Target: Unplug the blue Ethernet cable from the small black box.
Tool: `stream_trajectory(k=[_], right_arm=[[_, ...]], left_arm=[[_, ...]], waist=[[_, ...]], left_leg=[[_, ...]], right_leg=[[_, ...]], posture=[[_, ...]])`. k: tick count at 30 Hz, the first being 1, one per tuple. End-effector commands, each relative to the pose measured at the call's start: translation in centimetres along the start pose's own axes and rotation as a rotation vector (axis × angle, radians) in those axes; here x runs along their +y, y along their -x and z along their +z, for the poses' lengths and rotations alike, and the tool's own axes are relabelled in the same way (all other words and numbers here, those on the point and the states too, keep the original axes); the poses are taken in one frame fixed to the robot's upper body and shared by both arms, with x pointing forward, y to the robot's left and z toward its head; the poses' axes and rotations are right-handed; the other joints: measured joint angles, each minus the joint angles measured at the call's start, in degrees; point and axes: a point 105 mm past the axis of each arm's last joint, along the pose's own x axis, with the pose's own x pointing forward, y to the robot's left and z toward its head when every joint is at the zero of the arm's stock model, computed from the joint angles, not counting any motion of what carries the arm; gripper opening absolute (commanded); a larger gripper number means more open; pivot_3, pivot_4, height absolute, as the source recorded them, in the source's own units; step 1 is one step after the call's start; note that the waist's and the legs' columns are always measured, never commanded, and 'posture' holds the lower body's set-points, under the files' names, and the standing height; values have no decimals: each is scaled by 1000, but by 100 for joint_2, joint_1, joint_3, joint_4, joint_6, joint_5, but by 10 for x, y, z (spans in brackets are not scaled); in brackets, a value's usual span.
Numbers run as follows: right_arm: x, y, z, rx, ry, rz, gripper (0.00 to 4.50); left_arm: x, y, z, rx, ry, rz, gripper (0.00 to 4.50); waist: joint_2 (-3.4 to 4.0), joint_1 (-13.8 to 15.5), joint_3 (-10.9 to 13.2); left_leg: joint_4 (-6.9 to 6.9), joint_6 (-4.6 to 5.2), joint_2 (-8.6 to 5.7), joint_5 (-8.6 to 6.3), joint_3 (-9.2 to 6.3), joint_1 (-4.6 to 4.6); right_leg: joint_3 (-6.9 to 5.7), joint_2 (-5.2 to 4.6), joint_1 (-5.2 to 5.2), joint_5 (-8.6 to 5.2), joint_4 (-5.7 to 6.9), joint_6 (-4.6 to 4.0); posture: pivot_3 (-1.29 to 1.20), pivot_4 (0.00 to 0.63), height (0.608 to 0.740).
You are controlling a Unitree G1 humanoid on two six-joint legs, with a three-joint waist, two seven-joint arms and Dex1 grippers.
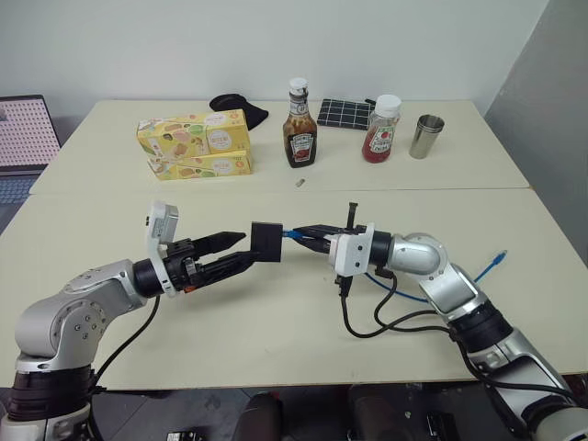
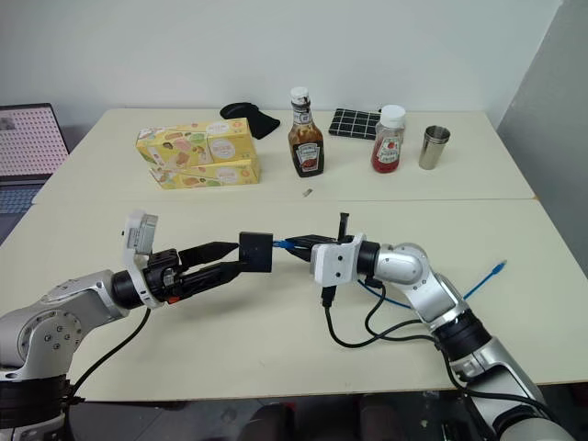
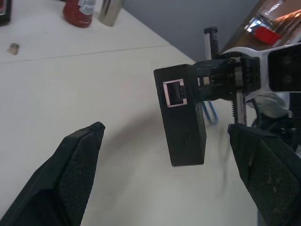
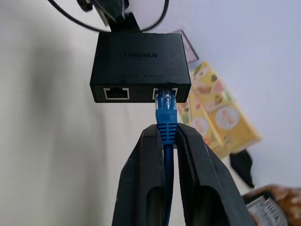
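Fingers of the right gripper [image 4: 168,141] clamp the blue Ethernet cable [image 4: 166,123] just behind its plug, which sits in one port of the small black box [image 4: 139,66] (held up off the table [image 1: 276,322]). Left gripper [image 1: 241,250] stands spread wide beside the box; whether its fingertips touch it is hard to make out.

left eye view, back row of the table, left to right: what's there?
yellow snack boxes → black cloth lump → brown sauce bottle → black grid pad → ketchup bottle → steel cup
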Motion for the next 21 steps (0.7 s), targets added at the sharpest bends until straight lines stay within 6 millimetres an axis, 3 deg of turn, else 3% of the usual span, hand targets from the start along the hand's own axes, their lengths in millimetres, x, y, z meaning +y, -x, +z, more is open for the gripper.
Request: stream_trajectory(k=[1, 4, 7, 21], right_arm=[[-9, -2, 12, -64, 98, -8, 108], [-10, -2, 15, -81, 136, -6, 107], [-9, -1, 14, -83, 161, 4, 107], [-2, 0, 16, -103, 207, 15, 95]], left_arm=[[-14, -4, 3, -13, 7, -65, 4500], [-15, -4, 4, -25, 20, -67, 4500], [-15, -3, 4, -33, 34, -73, 4008], [-12, -5, -3, -8, 35, -64, 953]], waist=[[0, 4, 0], [0, 16, 0], [0, 18, 0], [0, 20, 0]], left_leg=[[0, 0, 0, 0, 0, 0], [1, -1, 0, 0, 0, 0], [2, -1, 0, 1, 0, 0], [2, -1, -1, 1, 1, 0]], right_leg=[[0, 0, 0, 0, 0, 0], [2, -3, 0, 0, 0, 0], [2, -4, 1, 0, 0, 0], [3, -4, 1, 0, 1, -1]], posture=[[0, 150, 740], [0, 150, 740], [0, 150, 740], [0, 150, 740]])
